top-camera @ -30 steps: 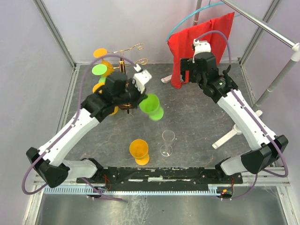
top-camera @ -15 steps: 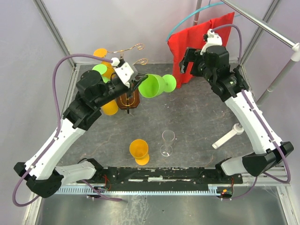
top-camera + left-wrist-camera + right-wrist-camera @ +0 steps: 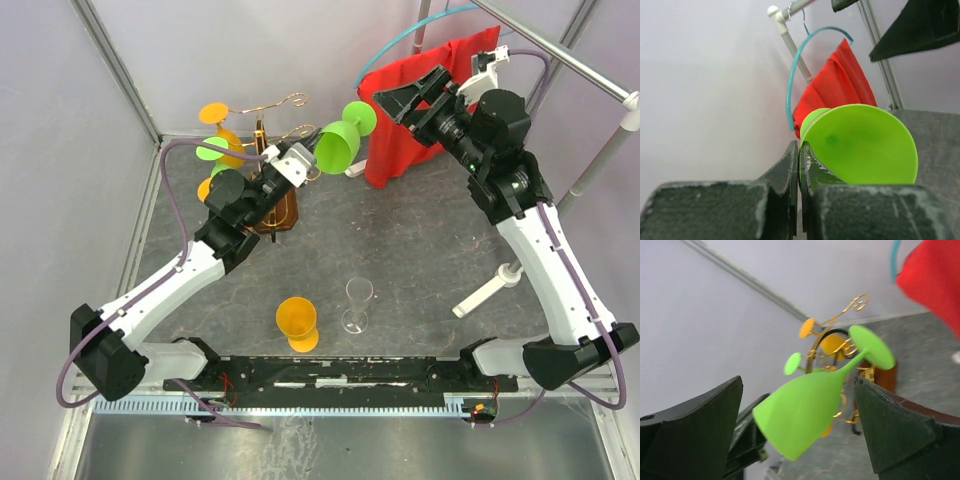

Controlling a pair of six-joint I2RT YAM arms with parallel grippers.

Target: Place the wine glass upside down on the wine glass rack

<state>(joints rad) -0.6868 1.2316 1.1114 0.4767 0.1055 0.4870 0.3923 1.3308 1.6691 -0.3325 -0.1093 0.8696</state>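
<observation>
A green wine glass (image 3: 338,148) hangs tilted in the air right of the wine glass rack (image 3: 275,212), foot toward the back. My left gripper (image 3: 312,166) is shut on its rim; the left wrist view shows the fingers (image 3: 812,167) pinching the edge of the green bowl (image 3: 865,145). My right gripper (image 3: 402,100) is open, up by the red cloth, pointing left at the glass. In the right wrist view the glass (image 3: 805,410) lies between the spread fingers (image 3: 695,430) without touching them. The rack (image 3: 840,347) stands behind it, with gold wire arms.
Orange (image 3: 213,113) and green (image 3: 211,149) glasses hang on the rack. An orange glass (image 3: 297,322) and a clear glass (image 3: 357,303) stand on the table near the front. A red cloth (image 3: 430,120) hangs at the back right, a white pipe stand (image 3: 490,290) at the right.
My left arm has carried the green glass from the table's middle up and toward the back, beside the rack. My right gripper has risen and swung left to face the glass.
</observation>
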